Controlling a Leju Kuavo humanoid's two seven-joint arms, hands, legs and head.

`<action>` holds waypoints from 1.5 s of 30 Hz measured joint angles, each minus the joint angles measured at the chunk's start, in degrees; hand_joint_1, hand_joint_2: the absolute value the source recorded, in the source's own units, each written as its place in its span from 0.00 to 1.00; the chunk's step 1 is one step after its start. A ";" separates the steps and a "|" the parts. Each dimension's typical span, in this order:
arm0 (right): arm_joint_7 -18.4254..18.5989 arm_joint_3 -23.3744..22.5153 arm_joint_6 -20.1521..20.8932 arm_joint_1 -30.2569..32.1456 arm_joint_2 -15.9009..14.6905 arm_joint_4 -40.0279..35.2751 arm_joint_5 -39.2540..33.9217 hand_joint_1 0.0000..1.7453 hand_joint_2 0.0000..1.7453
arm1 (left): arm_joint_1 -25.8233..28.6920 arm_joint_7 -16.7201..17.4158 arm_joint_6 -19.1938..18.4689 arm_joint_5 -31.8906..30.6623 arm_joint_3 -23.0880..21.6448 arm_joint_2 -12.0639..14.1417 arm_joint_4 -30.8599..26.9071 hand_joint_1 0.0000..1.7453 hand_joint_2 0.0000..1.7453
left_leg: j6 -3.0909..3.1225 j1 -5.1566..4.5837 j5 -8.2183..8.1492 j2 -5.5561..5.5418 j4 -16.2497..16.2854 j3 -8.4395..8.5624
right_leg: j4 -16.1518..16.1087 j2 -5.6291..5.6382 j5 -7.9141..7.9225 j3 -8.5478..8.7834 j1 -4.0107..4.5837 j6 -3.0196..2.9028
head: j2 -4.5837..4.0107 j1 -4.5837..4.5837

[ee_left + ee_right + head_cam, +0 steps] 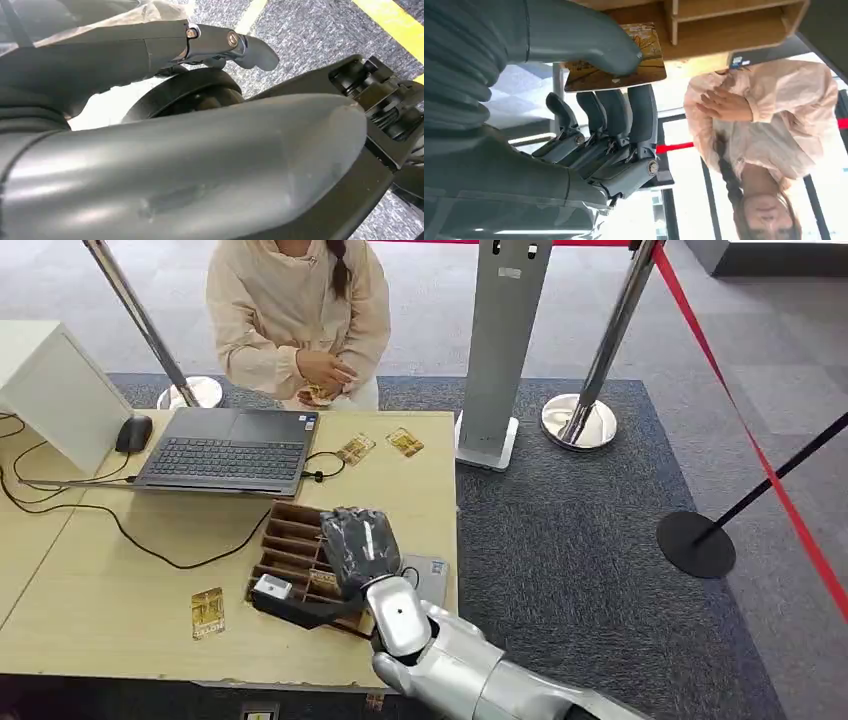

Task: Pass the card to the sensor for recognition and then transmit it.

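My right hand point(360, 545) hovers over the wooden slotted card holder point(290, 545) near the table's front right corner. In the right wrist view the right hand point(599, 115) pinches a gold-patterned card point(624, 70) between thumb and fingers, close to the card holder point(724, 20). My right wrist's black camera mount with a white top point(272, 587) is held over the holder's front left. A flat grey pad point(432, 575) sits just right of the hand. My left hand point(210, 42) hangs with fingers stretched out and nothing in it.
Loose cards lie on the table point(120, 580): one at the front point(208, 612), two near the far edge point(355, 448) point(404, 442). A laptop point(228, 448), mouse point(133, 432) and white box point(55, 390) stand at the back left. A person point(300, 320) faces me; a grey kiosk post point(500, 350) stands right.
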 joint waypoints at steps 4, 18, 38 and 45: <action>-0.02 -0.04 0.09 0.06 -0.04 -2.53 1.16 0.77 1.00 | 0.74 -2.86 1.86 0.26 0.00 0.00 0.00 0.00 0.00 | 0.00 0.00 0.00 0.01 0.00 0.00 | 0.00 0.00 0.00 0.00 0.00 0.00 | 0.00 0.00; 1.33 0.04 1.99 1.63 -2.16 -15.63 8.61 0.72 1.00 | 2.28 -6.93 4.09 1.05 0.00 0.02 0.04 0.00 0.00 | 0.01 -0.01 0.00 0.00 0.00 -0.01 | 0.00 0.00 0.00 0.00 -0.01 0.00 | -0.02 0.00; 6.01 -2.32 10.75 -3.91 -4.48 -21.83 4.74 0.89 1.00 | 2.19 -7.13 3.74 0.18 0.00 -0.20 0.07 0.00 0.00 | 0.02 -0.01 0.02 -0.02 0.00 -0.02 | 0.00 0.00 0.01 0.00 -0.01 0.00 | -0.02 0.00; 6.12 -3.13 10.08 -5.87 -4.90 -19.54 1.53 0.93 1.00 | 2.17 -7.06 3.74 0.41 0.00 -0.33 0.15 0.00 0.00 | 0.02 -0.02 0.02 -0.04 0.00 -0.04 | 0.00 -0.01 0.01 -0.01 -0.01 0.00 | 0.00 0.00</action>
